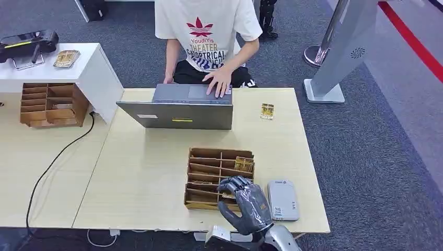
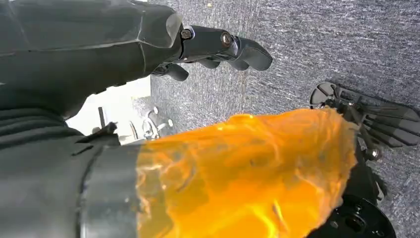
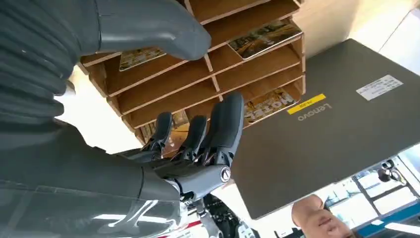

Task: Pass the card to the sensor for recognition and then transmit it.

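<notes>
In the lower centre of the head view, the right hand (image 1: pixel 245 201) is spread empty over a wooden tray (image 1: pixel 194 201), where a thin, stiff, likely slippery card (image 1: pixel 244 164) is best pinched by its edge.

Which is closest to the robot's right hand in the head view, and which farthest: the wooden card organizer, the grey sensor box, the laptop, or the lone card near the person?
1. Wooden card organizer, directly under the right hand.
2. Grey sensor box, just beside the hand, to its right.
3. Laptop, across the table.
4. Lone card, at the far edge; close to the laptop's rank.
</notes>
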